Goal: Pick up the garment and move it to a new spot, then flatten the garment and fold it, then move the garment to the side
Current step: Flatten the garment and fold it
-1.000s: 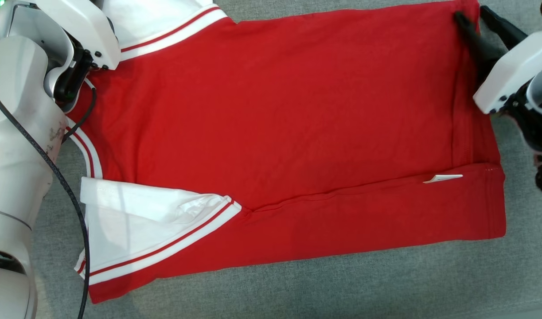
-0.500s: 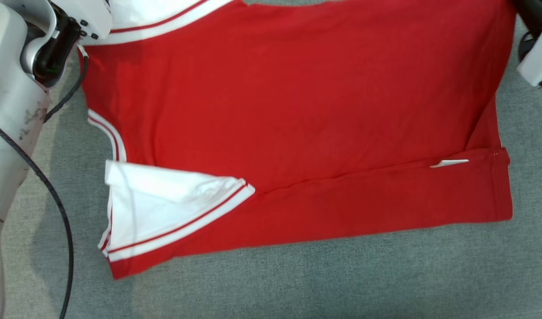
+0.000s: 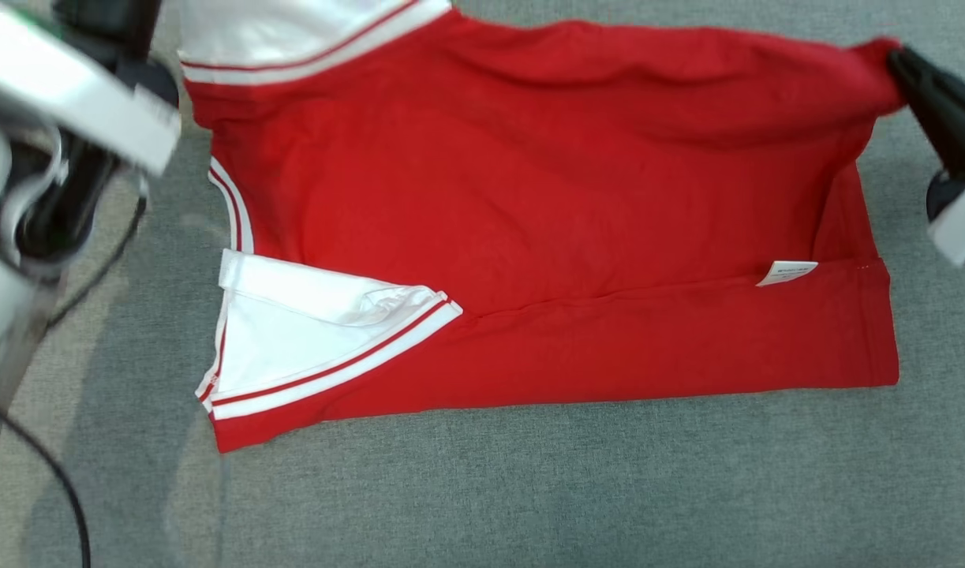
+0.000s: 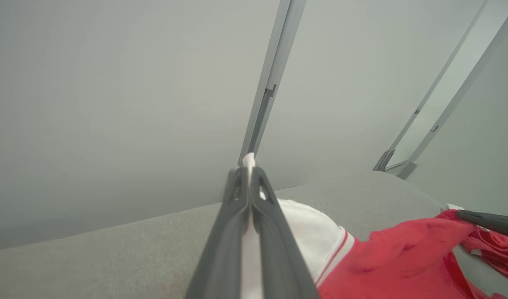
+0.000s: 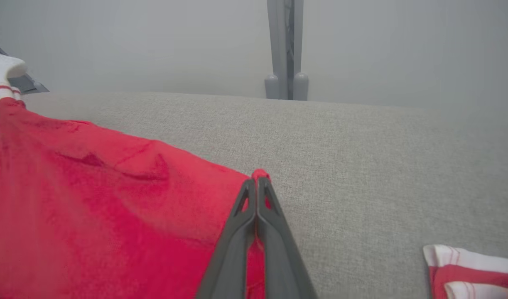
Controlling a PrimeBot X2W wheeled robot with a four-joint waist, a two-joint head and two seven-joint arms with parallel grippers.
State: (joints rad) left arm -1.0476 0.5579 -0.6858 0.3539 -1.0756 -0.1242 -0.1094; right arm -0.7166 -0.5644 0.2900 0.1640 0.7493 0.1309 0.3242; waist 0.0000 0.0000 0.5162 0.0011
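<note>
Head view: the garment (image 3: 529, 197) runs left to right across the grey pad (image 3: 529, 489), its far edge raised. The right gripper (image 3: 899, 61) clamps the far right corner. Left wrist view: the left gripper (image 4: 249, 168) pinches the white sleeve (image 4: 307, 232) above the pad. Right wrist view: jaws together on that corner, above the pad.

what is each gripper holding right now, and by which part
Both hold the red shirt. The left gripper is shut on its far white sleeve; the right gripper is shut on the far hem corner, lifted off the grey surface.
</note>
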